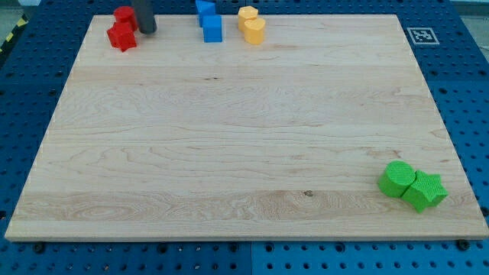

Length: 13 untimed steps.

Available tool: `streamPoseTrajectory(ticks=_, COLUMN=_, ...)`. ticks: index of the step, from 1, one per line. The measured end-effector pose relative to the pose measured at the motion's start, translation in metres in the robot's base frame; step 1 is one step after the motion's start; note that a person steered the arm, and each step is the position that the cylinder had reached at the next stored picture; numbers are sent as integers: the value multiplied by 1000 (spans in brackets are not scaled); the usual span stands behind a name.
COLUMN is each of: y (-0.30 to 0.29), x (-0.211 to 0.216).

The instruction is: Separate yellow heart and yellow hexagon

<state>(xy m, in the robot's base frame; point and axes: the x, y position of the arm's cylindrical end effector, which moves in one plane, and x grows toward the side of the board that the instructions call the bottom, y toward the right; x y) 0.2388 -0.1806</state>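
The yellow hexagon (247, 14) and the yellow heart (254, 30) sit touching each other at the top edge of the wooden board (244, 130), right of centre. The hexagon is above, the heart just below and slightly right. My tip (147, 30) is the lower end of the dark rod at the view's top left, far to the left of both yellow blocks. It stands right beside the two red blocks.
Two red blocks, a round one (124, 14) and a star (121, 36), lie at the top left. Two blue blocks (205, 8) (212, 28) lie between the rod and the yellow pair. A green round block (396, 178) and green star (425, 191) sit at the bottom right.
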Motion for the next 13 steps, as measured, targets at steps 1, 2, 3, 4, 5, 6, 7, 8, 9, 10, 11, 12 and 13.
streamPoseTrajectory(ticks=1, y=4, x=21)
streamPoseTrajectory(ticks=2, y=20, x=34)
streamPoseTrajectory(ticks=3, y=67, x=55)
streamPoseTrajectory(ticks=4, y=135, x=67)
streamPoseTrajectory(ticks=5, y=187, x=65)
streamPoseTrajectory(ticks=6, y=192, x=65)
streamPoseTrajectory(ticks=7, y=188, x=59)
streamPoseTrajectory(ticks=8, y=185, x=43)
streamPoseTrajectory(ticks=9, y=183, x=35)
streamPoseTrajectory(ticks=10, y=182, x=32)
streamPoseTrajectory(ticks=11, y=181, x=22)
streamPoseTrajectory(ticks=12, y=181, x=17)
streamPoseTrajectory(ticks=13, y=200, x=34)
